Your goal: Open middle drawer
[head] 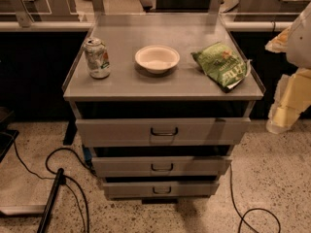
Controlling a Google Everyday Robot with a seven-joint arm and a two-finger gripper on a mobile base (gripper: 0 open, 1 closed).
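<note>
While the gripper (285,111) hangs right, middle drawer (127,166) lies lower-left.

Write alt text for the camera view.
A grey cabinet with three drawers, the middle drawer apparently shut, holds a can, a white bowl and a green chip bag on top. The robot's gripper hangs at the right edge, away from the drawers.

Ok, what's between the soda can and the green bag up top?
Only a white bowl, as the camera view shows. The gripper hangs at the right edge, apart from the middle drawer.
</note>
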